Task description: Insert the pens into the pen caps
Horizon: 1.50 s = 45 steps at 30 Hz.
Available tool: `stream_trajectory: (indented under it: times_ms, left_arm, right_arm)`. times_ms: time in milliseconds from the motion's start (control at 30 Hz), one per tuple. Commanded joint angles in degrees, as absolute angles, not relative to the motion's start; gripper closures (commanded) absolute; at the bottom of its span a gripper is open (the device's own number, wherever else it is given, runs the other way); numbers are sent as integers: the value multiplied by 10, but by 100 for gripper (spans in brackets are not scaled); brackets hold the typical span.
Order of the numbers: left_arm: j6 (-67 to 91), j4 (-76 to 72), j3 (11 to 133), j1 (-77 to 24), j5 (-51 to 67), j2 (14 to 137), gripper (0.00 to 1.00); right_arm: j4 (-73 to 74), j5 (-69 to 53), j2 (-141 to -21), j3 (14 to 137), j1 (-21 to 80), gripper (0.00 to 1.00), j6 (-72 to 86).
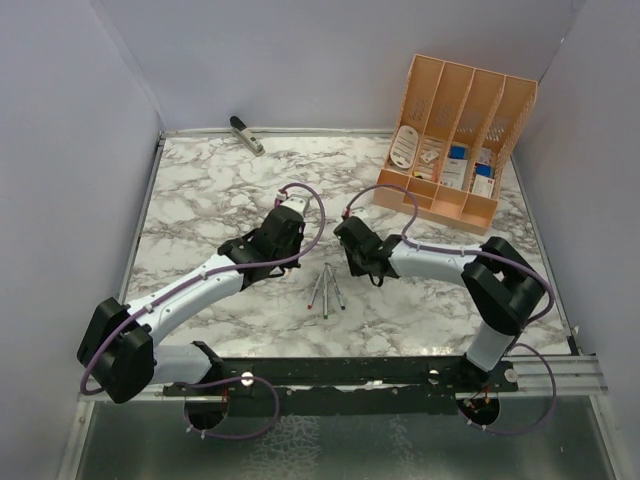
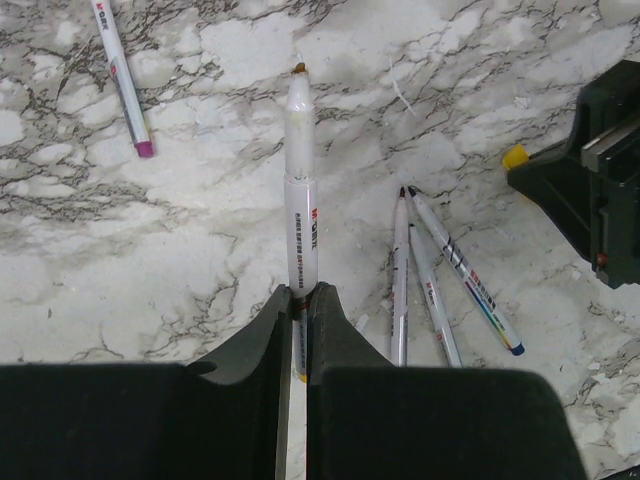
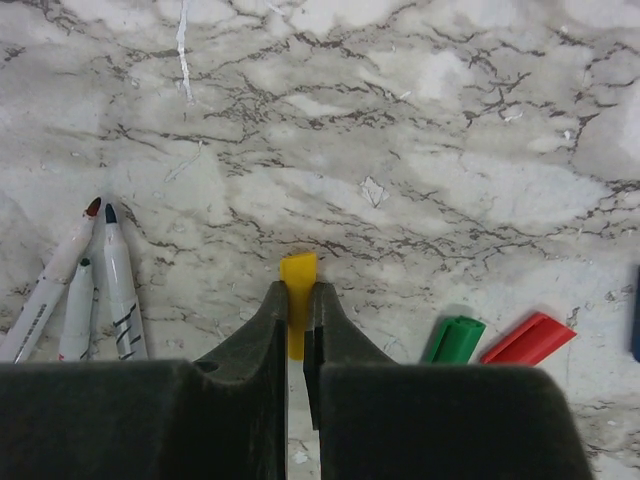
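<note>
Left claw (image 2: 300,300) pinching pen (image 2: 300,170) by its tail, tip pointing out. Right claw (image 3: 296,292) nipping yellow cap (image 3: 298,268) over the table (image 3: 420,150). Both likely light, stiff, slick; gripping nearer mid-barrel looking steadier.

My overhead camera sits high behind the arm bases, looking down and forward across the whole white marble-patterned tabletop (image 1: 200,200). Both wrist cameras ride low and close (their own fingers fill the bottom edge), peering along the left gripper (image 2: 300,293) and right gripper (image 3: 298,290). All three views share the fanned cluster of thin silver-grey pens (image 1: 329,289).
</note>
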<state>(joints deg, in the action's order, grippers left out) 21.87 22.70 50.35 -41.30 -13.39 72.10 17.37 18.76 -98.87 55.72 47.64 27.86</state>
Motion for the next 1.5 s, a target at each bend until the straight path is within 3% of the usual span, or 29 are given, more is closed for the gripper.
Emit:
stream_trajectory:
  times_ms: [0, 300, 800, 1100, 1467]
  left_arm:
    - [195, 136, 485, -410, -104, 698, 100]
    - [163, -21, 396, -410, -51, 645, 100]
    - [169, -268, 301, -410, 98, 626, 100]
    - [186, -305, 341, -411, 156, 697, 100]
    - [189, -321, 364, -412, 204, 684, 100]
  right_arm:
    - [181, 245, -1008, 621, 480, 99, 234]
    - [3, 302, -966, 673, 464, 99, 150]
    - [-503, 79, -755, 401, 421, 99, 119]
    - [-542, 2, -705, 365, 421, 99, 163]
    - [-582, -44, -692, 340, 421, 99, 183]
